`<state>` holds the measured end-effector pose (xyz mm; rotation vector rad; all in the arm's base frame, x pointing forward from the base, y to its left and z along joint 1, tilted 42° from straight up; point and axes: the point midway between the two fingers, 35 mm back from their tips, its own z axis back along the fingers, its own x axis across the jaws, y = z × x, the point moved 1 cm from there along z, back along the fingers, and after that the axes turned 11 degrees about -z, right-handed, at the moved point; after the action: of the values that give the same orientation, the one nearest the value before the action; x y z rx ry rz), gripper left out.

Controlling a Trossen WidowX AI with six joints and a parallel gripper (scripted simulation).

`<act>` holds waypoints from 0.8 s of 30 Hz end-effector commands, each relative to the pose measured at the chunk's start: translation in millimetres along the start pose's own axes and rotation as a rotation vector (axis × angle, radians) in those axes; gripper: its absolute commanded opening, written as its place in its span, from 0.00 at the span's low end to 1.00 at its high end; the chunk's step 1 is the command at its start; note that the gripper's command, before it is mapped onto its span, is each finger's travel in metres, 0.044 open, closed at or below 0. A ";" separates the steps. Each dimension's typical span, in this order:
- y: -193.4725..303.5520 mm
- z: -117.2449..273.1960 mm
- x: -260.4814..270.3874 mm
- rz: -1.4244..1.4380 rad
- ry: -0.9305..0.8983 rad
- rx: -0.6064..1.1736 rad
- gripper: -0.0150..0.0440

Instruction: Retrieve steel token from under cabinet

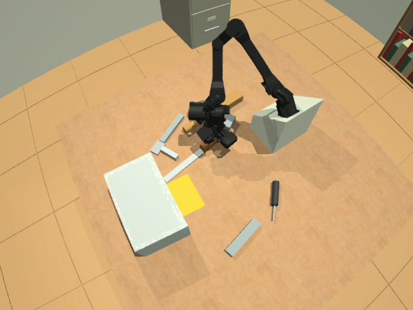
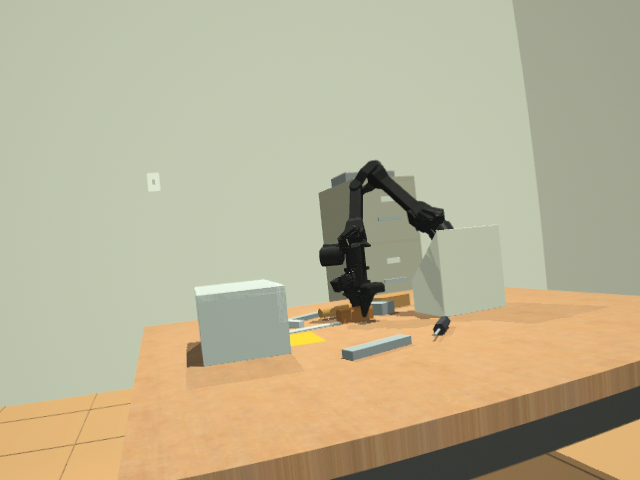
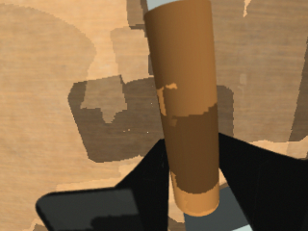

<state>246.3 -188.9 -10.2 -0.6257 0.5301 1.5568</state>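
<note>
The pale cabinet (image 1: pixel 143 200) (image 2: pixel 242 325) stands at the left. The yellow marked area (image 1: pixel 186 195) (image 2: pixel 306 338) lies flat along its front. The steel token is not visible in any view, nor are the vent slots. My gripper (image 1: pixel 215 141) (image 2: pixel 364 313) (image 3: pixel 188 141) is low over the table, shut on the brown round handle (image 1: pixel 204 146) (image 2: pixel 346 314) (image 3: pixel 185 63) of a long flat tool. Its thin grey blade (image 1: pixel 183 165) (image 2: pixel 316 327) points toward the cabinet's front corner, its tip close to that corner and the yellow area. The fingers hide part of the handle.
A grey angled bar piece (image 1: pixel 171 128) lies beyond the blade. A wooden stick, an orange-brown block (image 1: pixel 235 97) and a grey block (image 1: pixel 230 121) are beside the gripper. A grey bar (image 1: pixel 242 237) (image 2: pixel 377 347) and a screwdriver (image 1: pixel 274 193) (image 2: pixel 442 326) lie nearer the front.
</note>
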 end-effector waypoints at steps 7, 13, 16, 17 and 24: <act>-13.3 -0.1 2.3 0.000 0.000 0.001 0.25; -20.7 -0.1 3.7 0.000 0.000 0.001 0.25; -24.4 0.0 4.4 0.001 0.000 0.000 0.25; -25.6 0.0 4.6 0.001 0.000 0.000 0.25; -34.2 0.0 6.2 0.001 -0.001 0.000 0.25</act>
<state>275.3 -182.4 -12.7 -0.6242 0.5304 1.5624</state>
